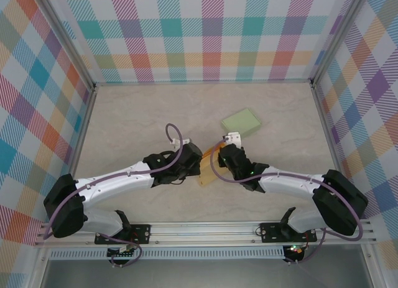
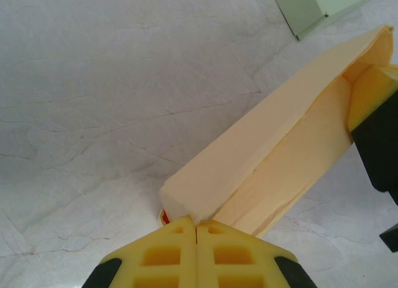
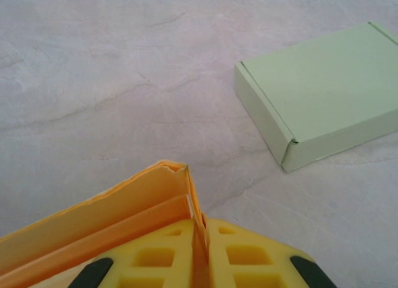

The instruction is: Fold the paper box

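Near the middle of the bench [image 1: 137, 114], two robot arms share one half-made yellow paper box [image 1: 207, 170], each taking an opposite end. The left end effector [image 2: 196, 227] is pressed fully closed, its pads meeting on the near corner of the box, where a long side wall has been turned up and over into a narrow trough. The right end effector [image 3: 203, 229] is clamped almost as tightly on the far end, with a thin upright edge of yellow card pinched between its pads; from the left wrist one of those pads [image 2: 370, 92] can be seen tucked into the open far mouth of the trough.

Holding both ends at once appears to be the point. With the card pinned at either end, the long wall stays folded instead of springing flat, and the creases can be worked without the light box sliding across the smooth marble-patterned surface. Whether the box rests on the bench or hangs just above it cannot be told.

A flat green box [image 3: 323, 95] lies on the bench farther back and to the right, close to the right arm's wrist but clear of both arms. It looks closed and squared, so the yellow one seems to be the job in hand, and only partly done, with its end flaps yet to close.
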Available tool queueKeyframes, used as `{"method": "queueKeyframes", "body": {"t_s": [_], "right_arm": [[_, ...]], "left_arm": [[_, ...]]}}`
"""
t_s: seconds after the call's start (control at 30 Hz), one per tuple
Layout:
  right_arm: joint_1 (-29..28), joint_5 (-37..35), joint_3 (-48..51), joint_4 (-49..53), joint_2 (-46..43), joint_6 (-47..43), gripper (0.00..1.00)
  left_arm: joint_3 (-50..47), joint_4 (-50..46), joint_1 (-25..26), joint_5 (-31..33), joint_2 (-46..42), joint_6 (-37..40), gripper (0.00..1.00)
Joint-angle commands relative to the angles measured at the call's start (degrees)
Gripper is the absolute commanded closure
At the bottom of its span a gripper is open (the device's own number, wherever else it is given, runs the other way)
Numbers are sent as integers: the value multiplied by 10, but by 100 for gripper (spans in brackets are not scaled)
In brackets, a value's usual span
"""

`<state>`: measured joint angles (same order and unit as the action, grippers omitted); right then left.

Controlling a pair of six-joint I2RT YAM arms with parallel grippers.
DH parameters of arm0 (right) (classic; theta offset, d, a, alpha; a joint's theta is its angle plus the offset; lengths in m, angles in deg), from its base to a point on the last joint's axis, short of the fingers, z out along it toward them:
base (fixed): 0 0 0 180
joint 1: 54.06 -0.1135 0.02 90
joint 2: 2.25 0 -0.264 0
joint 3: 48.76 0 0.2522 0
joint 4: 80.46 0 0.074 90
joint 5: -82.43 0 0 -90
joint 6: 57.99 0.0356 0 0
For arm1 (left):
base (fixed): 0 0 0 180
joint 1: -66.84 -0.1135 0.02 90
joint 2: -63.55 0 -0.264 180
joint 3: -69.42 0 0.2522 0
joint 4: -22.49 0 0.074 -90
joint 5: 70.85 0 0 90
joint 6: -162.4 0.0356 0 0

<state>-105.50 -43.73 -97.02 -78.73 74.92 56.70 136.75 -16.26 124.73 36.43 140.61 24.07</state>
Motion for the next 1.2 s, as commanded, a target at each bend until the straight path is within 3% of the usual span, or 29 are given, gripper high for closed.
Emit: {"method": "queueKeyframes", "body": {"t_s": [0.0, 0.2, 0.47, 0.63, 0.97, 1.1, 1.17], "right_arm": [[-20, 60, 35, 1, 6, 31, 88], [-20, 55, 67, -37, -3, 66, 88], [-20, 49, 90, -47, -14, 86, 88], [-20, 41, 104, -48, -25, 84, 88], [-20, 36, 120, -52, -31, 70, 88], [-21, 39, 120, -53, -26, 72, 88], [-20, 41, 121, -55, -24, 73, 88]], "left_arm": [[-17, 121, 47, 11, 23, 17, 100], [-12, 157, 105, 99, 43, 39, 100], [-14, 162, 124, 109, 45, 35, 99], [-18, 150, 129, 101, 27, 37, 74], [17, 50, 130, 147, -26, 60, 52], [37, -13, 130, 200, -35, 117, 42], [40, -34, 129, 235, -37, 182, 38]]}}
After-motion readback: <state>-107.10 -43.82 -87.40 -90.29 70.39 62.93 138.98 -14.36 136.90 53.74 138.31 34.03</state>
